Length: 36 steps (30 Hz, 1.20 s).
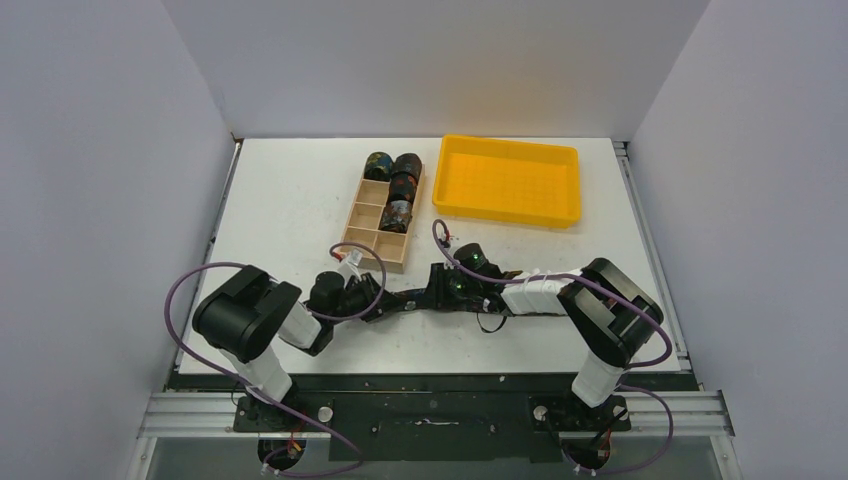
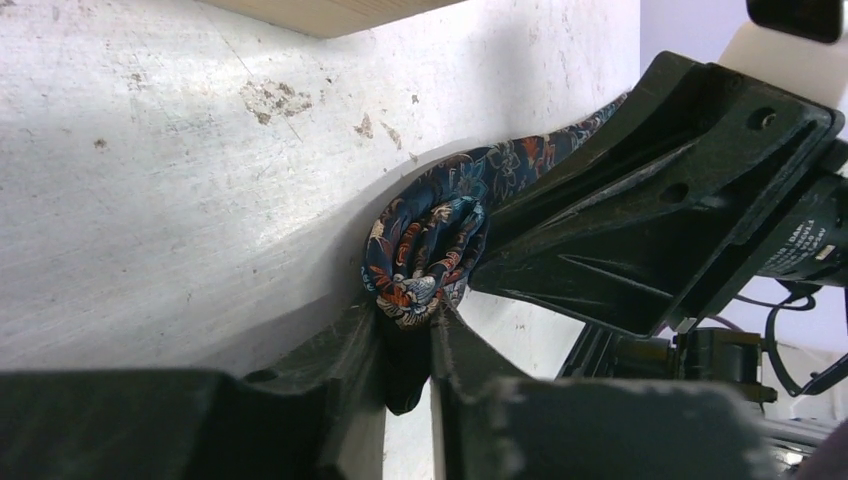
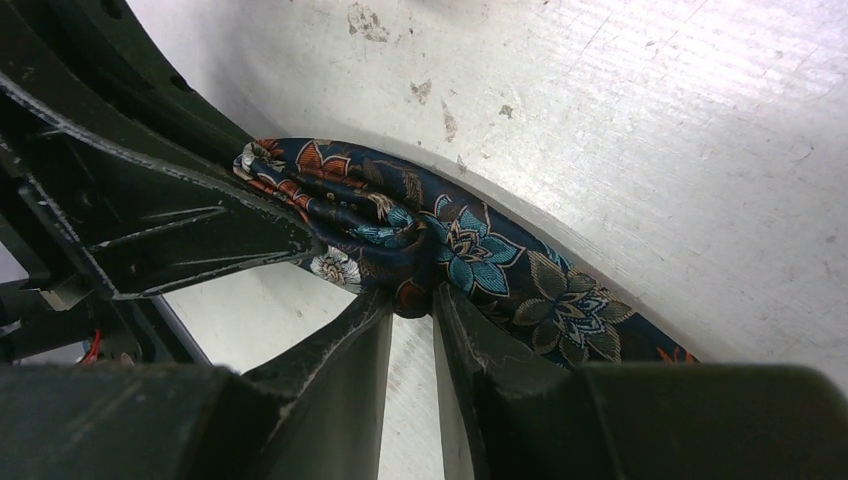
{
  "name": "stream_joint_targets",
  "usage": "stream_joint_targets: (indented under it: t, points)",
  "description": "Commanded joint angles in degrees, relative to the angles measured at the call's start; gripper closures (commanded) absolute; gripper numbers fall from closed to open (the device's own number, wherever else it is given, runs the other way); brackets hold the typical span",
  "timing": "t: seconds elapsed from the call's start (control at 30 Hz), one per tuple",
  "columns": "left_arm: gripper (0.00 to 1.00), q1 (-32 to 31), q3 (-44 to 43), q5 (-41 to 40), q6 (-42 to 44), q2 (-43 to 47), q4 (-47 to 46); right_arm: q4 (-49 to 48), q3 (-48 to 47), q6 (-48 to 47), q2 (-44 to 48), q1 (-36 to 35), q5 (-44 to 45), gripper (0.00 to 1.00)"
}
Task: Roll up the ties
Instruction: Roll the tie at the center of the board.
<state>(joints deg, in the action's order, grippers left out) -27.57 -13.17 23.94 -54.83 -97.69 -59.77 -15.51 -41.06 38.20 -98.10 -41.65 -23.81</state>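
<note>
Bench (image 1: 290, 200): white, scuffed and stained in the 2 wrist views; everything below lies on it.
Yellow tray (image 1: 506, 216): plastic, rectangular, with a gridded floor; it sits at the far right, just beside the wooden box.
Wooden box (image 1: 366, 222): light wood, split into 2 columns of small compartments, set at the far middle of the bench.
Tie (image 3: 520, 280): near-black fabric printed with blue, orange, red and white flowers. It lies on the near part of the bench, stretched between the 2 arms. One end is wound into a small loose coil, and the rest runs off as a flat strip.
Left end effector (image 2: 405, 322): its fingers are closed tight on the coiled end of the tie, with fabric pinched between them.
Right end effector (image 3: 410, 305): its fingers are opening around a bunched fold of the tie, just beside the left one.
Rolled ties (image 1: 404, 186): 4 small dark cylinders can be made out, standing in the far compartments of the wooden box. 1 is in the left column and 3 are in the right.
Lettering (image 2: 800, 250): white print on the black housing of the right arm, too small and tilted to read.
</note>
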Motion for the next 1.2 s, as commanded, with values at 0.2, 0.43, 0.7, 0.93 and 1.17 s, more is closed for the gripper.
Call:
stream_joint_targets:
  t: [0.2, 0.43, 0.7, 0.93, 1.17]
  points:
    - [1.00, -0.5, 1.9, -2.4, -1.7, 6.7, 4.4, 4.6, 0.8, -0.8, 9.9, -0.6, 12.1, 0.66]
    - [1.00, -3.6, -0.4, -7.9, 0.0, 15.8, 20.1, 7.6, 0.4, -3.1, 10.6, -0.9, 26.9, 0.74]
    - [1.00, -4.2, -0.2, -8.5, -3.7, 19.2, 25.5, 9.4, 0.6, -4.8, 7.7, -7.1, 30.6, 0.76]
    - [1.00, -4.2, -1.9, -9.1, -4.4, 23.3, 34.0, 10.3, 3.8, -3.0, 10.3, -10.5, 31.9, 0.79]
    - [1.00, -4.2, -4.6, -9.8, -1.8, 28.4, 43.9, 10.7, 7.4, -1.5, 12.8, -11.8, 32.2, 0.82]
